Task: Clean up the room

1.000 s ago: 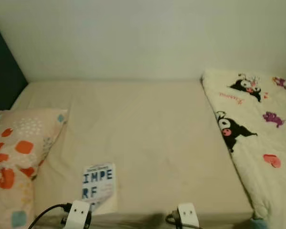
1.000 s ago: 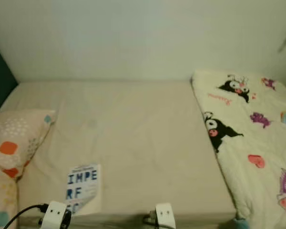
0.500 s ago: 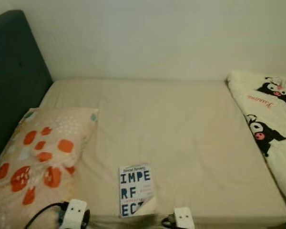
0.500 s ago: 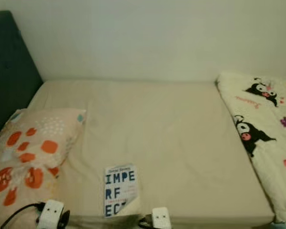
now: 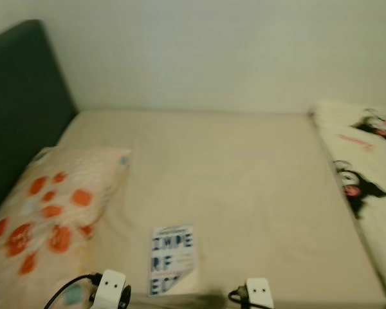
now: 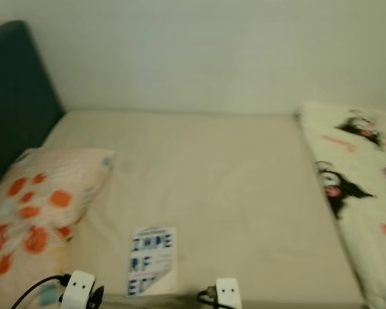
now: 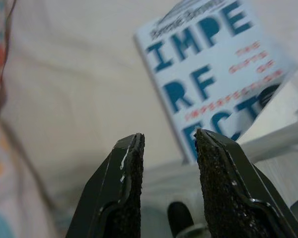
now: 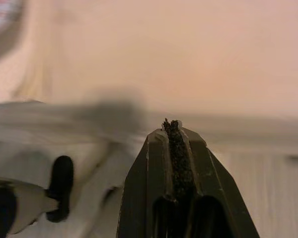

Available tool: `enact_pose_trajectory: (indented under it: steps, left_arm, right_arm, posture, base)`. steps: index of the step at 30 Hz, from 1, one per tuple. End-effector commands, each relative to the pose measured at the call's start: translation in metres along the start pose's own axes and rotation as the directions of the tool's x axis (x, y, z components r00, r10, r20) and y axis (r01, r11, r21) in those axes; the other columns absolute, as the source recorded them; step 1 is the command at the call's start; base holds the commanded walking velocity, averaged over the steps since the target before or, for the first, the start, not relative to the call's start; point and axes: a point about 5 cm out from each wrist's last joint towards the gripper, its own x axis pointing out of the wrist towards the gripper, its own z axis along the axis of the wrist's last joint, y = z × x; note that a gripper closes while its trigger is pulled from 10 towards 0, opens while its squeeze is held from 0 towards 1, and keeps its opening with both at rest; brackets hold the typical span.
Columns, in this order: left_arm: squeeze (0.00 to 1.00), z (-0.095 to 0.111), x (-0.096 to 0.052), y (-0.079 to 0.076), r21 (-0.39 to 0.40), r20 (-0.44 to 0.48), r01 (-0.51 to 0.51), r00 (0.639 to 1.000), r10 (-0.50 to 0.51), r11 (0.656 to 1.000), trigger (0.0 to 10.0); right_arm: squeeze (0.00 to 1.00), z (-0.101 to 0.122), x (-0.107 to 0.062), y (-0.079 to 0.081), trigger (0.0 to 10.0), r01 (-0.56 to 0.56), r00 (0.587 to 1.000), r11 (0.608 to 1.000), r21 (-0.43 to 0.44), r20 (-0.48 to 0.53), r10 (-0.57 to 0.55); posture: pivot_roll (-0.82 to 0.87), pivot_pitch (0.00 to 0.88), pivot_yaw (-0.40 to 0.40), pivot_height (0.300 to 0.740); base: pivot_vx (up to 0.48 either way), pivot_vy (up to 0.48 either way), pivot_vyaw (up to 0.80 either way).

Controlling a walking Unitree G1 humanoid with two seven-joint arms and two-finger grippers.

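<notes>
A white book [image 5: 173,259] with big blue letters lies flat near the front edge of the beige bed [image 5: 231,167]; one lower corner of its cover curls up. In the left wrist view the book [image 7: 213,74] lies just beyond my left gripper [image 7: 169,144], which is open with nothing between its fingers. My right gripper [image 8: 172,129] is shut and empty, over the bed's front edge to the right of the book. The white wrists of both arms, left [image 5: 110,288] and right [image 5: 257,293], show at the bottom of the left eye view.
An orange-spotted pillow [image 5: 51,206] lies at the left against a dark headboard [image 5: 19,109]. A cream blanket with cartoon figures [image 5: 367,174] covers the right side of the bed. A pale wall stands behind.
The camera has turned left over the last second, bringing the headboard into view, and the picture is now slightly blurred. The book, pillow and blanket lie as before.
</notes>
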Motion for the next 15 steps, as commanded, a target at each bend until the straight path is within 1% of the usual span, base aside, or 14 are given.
enact_pose_trajectory:
  steps: [1, 3, 4, 5, 10, 11, 14, 15]
  left_arm:
    - [0.0, -0.005, -0.004, 0.004, 0.032, -0.008, 0.0, 1.0, 0.0, 0.999, 10.0]
    - [0.0, 0.005, -0.002, 0.003, 0.033, 0.044, 0.007, 0.999, -0.008, 0.999, 10.0]
    - [0.0, 0.005, -0.002, 0.003, 0.033, 0.044, 0.007, 0.999, -0.008, 0.999, 10.0]
    - [0.0, 0.012, -0.002, 0.003, 0.015, 0.085, 0.007, 0.996, -0.009, 1.0, 10.0]
    - [0.0, 0.017, -0.001, 0.007, -0.01, 0.103, -0.012, 0.995, 0.013, 1.0, 10.0]
    - [0.0, 0.017, -0.001, 0.007, -0.01, 0.103, -0.012, 0.995, 0.013, 1.0, 10.0]
    - [0.0, 0.02, -0.001, 0.015, -0.032, 0.107, -0.052, 0.993, 0.055, 0.998, 10.0]
    - [0.0, 0.02, -0.001, 0.015, -0.032, 0.107, -0.052, 0.993, 0.055, 0.998, 10.0]
  right_arm:
    - [0.0, 0.0, -0.001, 0.006, 10.0, -0.001, 1.0, 0.999, 0.05, 0.022, -0.001]
    - [0.0, 0.013, 0.0, 0.002, 10.0, 0.022, 0.993, 0.993, 0.119, 0.111, -0.035]
    - [0.0, 0.013, 0.0, 0.002, 10.0, 0.022, 0.993, 0.993, 0.119, 0.111, -0.035]
    - [0.0, 0.023, 0.001, -0.001, 10.0, 0.016, 0.985, 0.985, 0.171, 0.169, -0.045]
    - [0.0, 0.032, 0.001, -0.003, 10.0, 0.003, 0.975, 0.991, 0.137, 0.22, -0.033]
    - [0.0, 0.032, 0.001, -0.003, 10.0, 0.003, 0.975, 0.991, 0.137, 0.22, -0.033]
    - [0.0, 0.036, 0.001, -0.008, 10.0, 0.015, 0.969, 0.986, 0.166, 0.24, -0.055]
    - [0.0, 0.036, 0.001, -0.008, 10.0, 0.015, 0.969, 0.986, 0.166, 0.24, -0.055]
  posture:
    - [0.03, 0.0, 0.071, 0.74]
    - [0.03, 0.0, 0.071, 0.74]
    - [0.03, 0.0, 0.071, 0.74]
    - [0.02, 0.0, 0.071, 0.74]
    - [0.02, 0.0, 0.066, 0.74]
    - [0.02, 0.0, 0.066, 0.74]
    - [0.02, 0.0, 0.061, 0.74]
    - [0.02, 0.0, 0.061, 0.74]
  base:
    - [0.0, 0.0, 0.0]
    - [0.0, 0.0, 0.0]
    - [0.0, 0.0, 0.0]
    - [0.0, 0.0, 0.0]
    - [0.0, 0.0, 0.0]
    - [0.0, 0.0, 0.0]
    - [0.0, 0.0, 0.0]
    - [0.0, 0.0, 0.0]
